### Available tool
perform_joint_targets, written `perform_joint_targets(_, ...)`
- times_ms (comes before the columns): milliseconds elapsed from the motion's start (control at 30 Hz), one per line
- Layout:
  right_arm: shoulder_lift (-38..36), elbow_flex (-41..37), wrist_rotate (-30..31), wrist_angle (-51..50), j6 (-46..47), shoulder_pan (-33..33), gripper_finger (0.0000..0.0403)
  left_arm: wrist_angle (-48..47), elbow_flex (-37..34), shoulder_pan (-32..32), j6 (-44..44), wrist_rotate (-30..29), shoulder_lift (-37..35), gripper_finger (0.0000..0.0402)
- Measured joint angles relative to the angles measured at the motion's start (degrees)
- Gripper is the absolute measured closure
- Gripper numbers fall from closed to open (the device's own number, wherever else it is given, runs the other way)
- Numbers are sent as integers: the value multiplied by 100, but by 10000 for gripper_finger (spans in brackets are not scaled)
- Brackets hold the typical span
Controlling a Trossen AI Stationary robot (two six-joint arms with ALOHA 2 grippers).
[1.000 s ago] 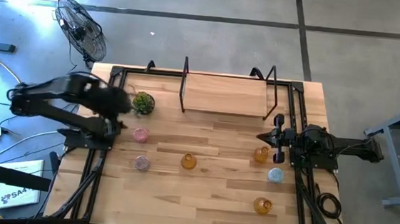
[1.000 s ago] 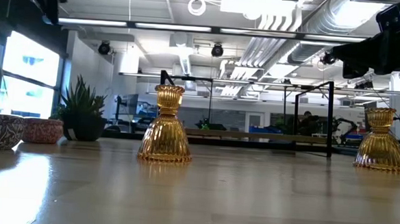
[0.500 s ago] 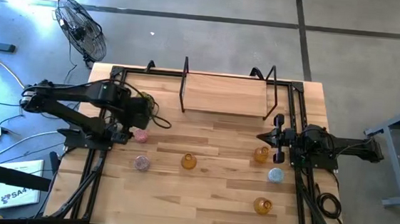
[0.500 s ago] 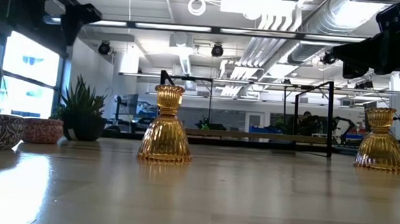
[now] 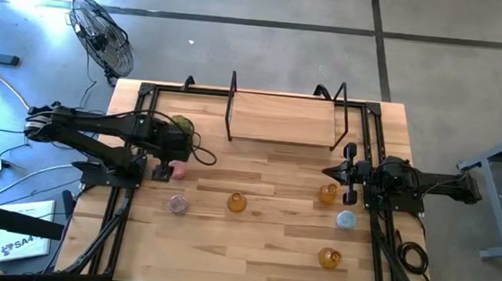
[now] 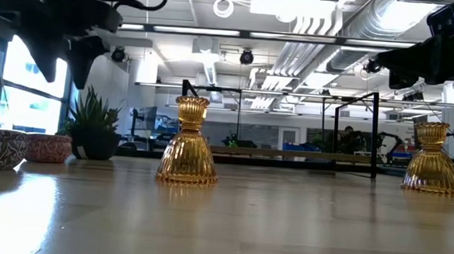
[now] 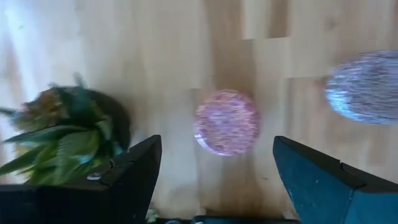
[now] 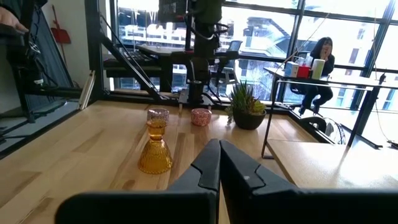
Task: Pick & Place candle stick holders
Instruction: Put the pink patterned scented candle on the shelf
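Hovering wide open, left hand [image 7: 214,180] eyes squat pink glass candle holder [image 7: 226,121]: slippery, fragile, best gripped across its rim.

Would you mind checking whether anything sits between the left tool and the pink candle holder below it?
Nothing visible does. The left tool is open above the pink candle holder, with bare table around it. The plant sits just off to one side, close to one finger.

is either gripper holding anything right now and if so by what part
Nothing is held. The left gripper is open above a pink holder, its fingers apart and touching nothing. The right gripper is shut on nothing, parked at the table's right side.
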Motion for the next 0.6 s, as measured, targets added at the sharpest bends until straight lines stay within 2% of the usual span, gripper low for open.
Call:
perform_joint_targets(133,0,2,0,0,0,1,402,118,-13,0,-122,-77,-2,75)
perform_joint_targets(300,0,0,0,0,0,2,402,105,-13,0,-368,-205,-2,25)
perform_joint_targets(400,0,0,-2,0,0,2,402,89,-15,0,-332,253,-2,6)
perform_joint_targets(533,0,1,0,0,0,0,402,72,-15,0,-162,1146,-2,18)
perform_joint_targets(600,0,0,0,0,0,2,402,75,-15,0,-44,1393,-2,22)
